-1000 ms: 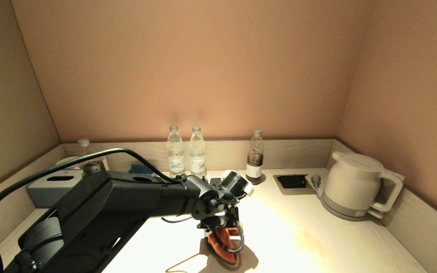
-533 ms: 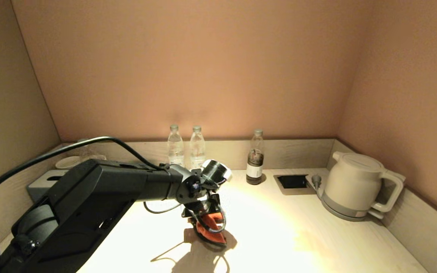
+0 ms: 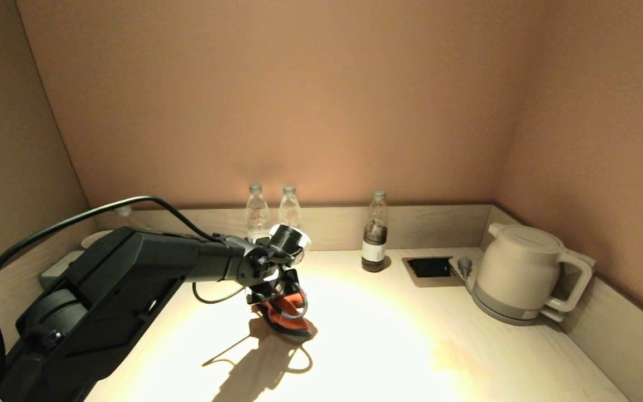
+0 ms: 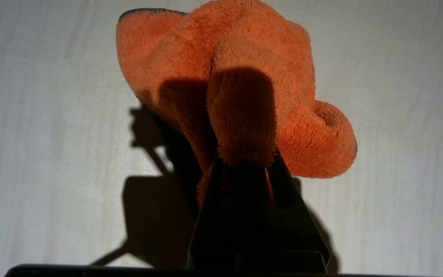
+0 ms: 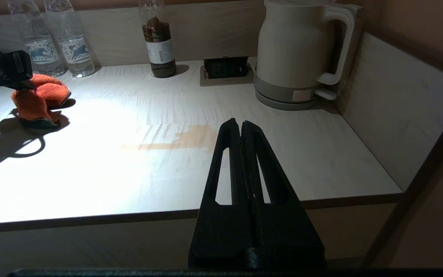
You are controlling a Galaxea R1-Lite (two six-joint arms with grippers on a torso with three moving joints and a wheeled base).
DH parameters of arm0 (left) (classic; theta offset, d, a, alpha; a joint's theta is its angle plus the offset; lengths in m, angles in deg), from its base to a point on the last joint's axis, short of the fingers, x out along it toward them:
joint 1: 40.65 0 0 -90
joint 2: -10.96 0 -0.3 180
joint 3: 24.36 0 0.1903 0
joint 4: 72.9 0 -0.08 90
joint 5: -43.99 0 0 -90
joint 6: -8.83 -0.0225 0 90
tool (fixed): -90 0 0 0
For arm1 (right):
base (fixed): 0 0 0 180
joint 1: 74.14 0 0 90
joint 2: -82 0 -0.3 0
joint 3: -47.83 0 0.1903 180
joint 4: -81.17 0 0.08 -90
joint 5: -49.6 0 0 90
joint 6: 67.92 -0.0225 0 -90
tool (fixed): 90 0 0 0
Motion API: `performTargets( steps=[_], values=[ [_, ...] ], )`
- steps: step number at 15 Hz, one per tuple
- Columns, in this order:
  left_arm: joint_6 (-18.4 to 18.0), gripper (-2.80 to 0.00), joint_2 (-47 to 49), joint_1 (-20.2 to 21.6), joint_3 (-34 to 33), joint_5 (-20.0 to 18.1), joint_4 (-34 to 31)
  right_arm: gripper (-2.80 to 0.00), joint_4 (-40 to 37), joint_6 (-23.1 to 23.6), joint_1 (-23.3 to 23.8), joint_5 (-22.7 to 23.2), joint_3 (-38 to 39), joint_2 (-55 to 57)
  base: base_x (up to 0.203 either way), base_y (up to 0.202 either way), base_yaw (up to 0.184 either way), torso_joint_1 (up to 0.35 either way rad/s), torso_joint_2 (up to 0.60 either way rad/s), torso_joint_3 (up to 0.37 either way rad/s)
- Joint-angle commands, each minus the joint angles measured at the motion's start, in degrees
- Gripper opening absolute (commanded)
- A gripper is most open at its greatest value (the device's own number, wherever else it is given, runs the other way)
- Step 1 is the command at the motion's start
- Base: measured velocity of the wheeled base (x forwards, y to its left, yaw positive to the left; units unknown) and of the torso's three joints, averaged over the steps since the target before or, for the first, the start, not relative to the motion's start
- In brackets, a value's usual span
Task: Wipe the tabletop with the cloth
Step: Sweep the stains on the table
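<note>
My left gripper [image 3: 276, 298] is shut on an orange cloth [image 3: 289, 314] and presses it onto the pale wooden tabletop [image 3: 399, 335], in front of the two water bottles. In the left wrist view the gripper [image 4: 242, 161] pinches a fold of the cloth [image 4: 256, 57], which bunches on the table beyond it. The cloth also shows in the right wrist view [image 5: 39, 98]. A brownish smear [image 5: 185, 139] lies on the table right of centre. My right gripper [image 5: 241, 125] is shut and empty, parked off the table's front edge, out of the head view.
Two clear water bottles [image 3: 270, 215] and a dark-contents bottle [image 3: 375, 231] stand along the back wall. A white kettle [image 3: 522, 273] sits at the back right beside a recessed socket [image 3: 430, 267]. A grey box [image 3: 56, 268] lies at the back left. Walls enclose three sides.
My left gripper has dragged the cloth across the table from the front centre toward the back left, nearer the water bottles. The right arm has not moved.
</note>
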Motion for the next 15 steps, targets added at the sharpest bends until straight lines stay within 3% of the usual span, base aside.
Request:
performTargets(
  steps=[1,4,7,11,15],
  values=[
    [-0.02,-2.8,1.3,1.77,0.0,0.13,0.42,-2.8,0.03,-0.01,0.01,-0.01,0.0,0.07,0.0,0.0,0.0,0.0,0.0,0.0],
    [0.97,-2.8,-0.52,2.48,-0.34,2.74,-4.56,-2.8,0.03,-0.01,0.01,-0.01,0.0,0.07,0.0,0.0,0.0,0.0,0.0,0.0],
    [3.44,-2.8,-3.2,0.43,-0.53,2.85,-9.89,-2.8,0.03,-0.01,0.01,-0.01,0.0,0.07,0.0,0.0,0.0,0.0,0.0,0.0],
    [7.52,-2.8,-4.96,-5.6,-0.45,2.11,-25.35,-2.8,0.03,-0.01,0.01,-0.01,0.0,0.07,0.0,0.0,0.0,0.0,0.0,0.0],
    [8.65,-2.8,-5.1,-9.75,-0.44,1.87,-28.53,-2.8,0.03,-0.01,0.01,-0.01,0.0,0.07,0.0,0.0,0.0,0.0,0.0,0.0]
  ],
)
